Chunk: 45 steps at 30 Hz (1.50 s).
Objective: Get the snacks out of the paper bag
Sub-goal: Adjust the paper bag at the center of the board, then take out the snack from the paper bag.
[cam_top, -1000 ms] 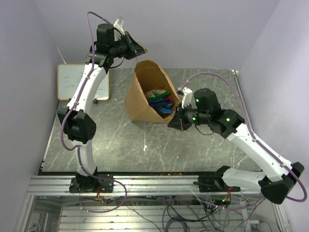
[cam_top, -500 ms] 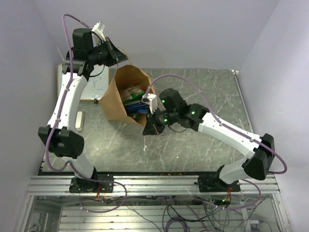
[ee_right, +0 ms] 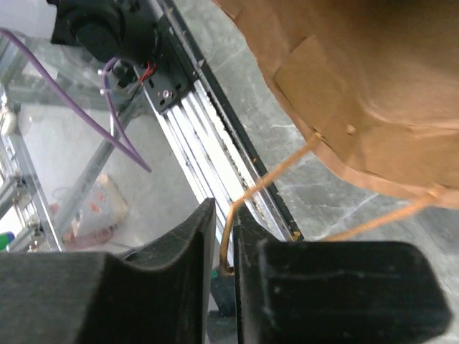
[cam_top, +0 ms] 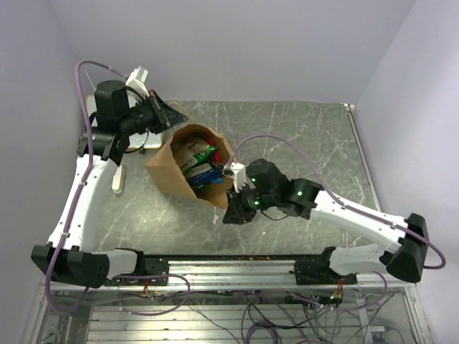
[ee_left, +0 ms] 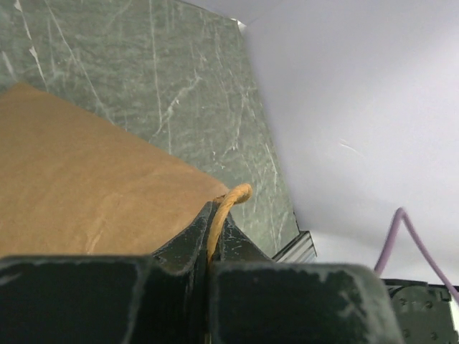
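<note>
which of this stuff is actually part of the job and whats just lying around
Part of the job:
paper bag, open on the table
snacks, inside the bag
left gripper and right gripper, each pinching a bag handle

Just lying about:
white stick, left of the bag
whiteboard, mostly hidden behind the left arm

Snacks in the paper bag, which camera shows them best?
The top external view: it looks into the open paper bag, where green and blue snacks show. Both wrist views show no snacks, only the bag's brown paper and a handle pinched between closed jaws.
</note>
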Motion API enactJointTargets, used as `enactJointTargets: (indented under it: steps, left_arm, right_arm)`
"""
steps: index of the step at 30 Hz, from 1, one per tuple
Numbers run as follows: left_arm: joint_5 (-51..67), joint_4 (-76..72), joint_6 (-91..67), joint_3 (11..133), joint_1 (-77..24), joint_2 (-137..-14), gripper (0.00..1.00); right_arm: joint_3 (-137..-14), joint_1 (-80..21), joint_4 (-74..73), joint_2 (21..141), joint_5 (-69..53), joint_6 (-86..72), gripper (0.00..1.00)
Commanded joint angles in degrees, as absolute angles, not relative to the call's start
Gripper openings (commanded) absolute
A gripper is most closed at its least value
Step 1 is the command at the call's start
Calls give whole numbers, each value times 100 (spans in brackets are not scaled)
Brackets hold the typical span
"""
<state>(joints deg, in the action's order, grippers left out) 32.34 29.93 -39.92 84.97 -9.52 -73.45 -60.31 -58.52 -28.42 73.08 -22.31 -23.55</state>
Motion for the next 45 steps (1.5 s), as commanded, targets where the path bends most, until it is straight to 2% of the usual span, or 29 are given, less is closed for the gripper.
enactJointTargets:
  steps: [1, 6, 10, 12, 19, 25, 34, 37, 40, 45]
  left_arm:
    - [3365, 2616, -4296, 8258, -1085, -6942, 7]
    - [3365, 2694, -4307, 8186, -1150, -6806, 7]
    - [3425, 2807, -4324, 8217, -1158, -6858, 7]
    - [3457, 2811, -4319, 8220, -1160, -6896, 7]
    - [3459, 3435, -3922, 8676, -1160, -7139, 7]
    - [3578, 3542, -3885, 8574, -1160, -7109, 7]
    - [3682, 3400, -4001, 8370, -1160, -7052, 7]
    - [3651, 3505, -3935, 8431, -1160, -7105, 7]
    - [3628, 3550, -3954, 8418, -1160, -7103, 7]
    - [3709, 3550, -3970, 8431, -1160, -7155, 7]
  right_arm:
    - [-6250, -5869, -3286, 6665, -1333, -2567, 20]
    - [-6796, -5866, -4081, 6256, -501, -2448, 40]
    - [-7048, -5870, -4061, 6204, -223, -2026, 59]
    - [-7097, -5865, -3789, 6303, -378, -1602, 62]
    - [-7323, -5884, -2792, 6988, -547, -80, 62]
    - [-6820, -5890, -1496, 6974, -557, 1458, 60]
    - [-6815, -5893, -1235, 7533, -804, 3728, 54]
    - [-6786, -5891, -1108, 7779, -852, 4350, 50]
    - [-6739, -5896, -968, 8051, -950, 4976, 41]
    - [-6810, -5781, -572, 8608, -1040, 5401, 40]
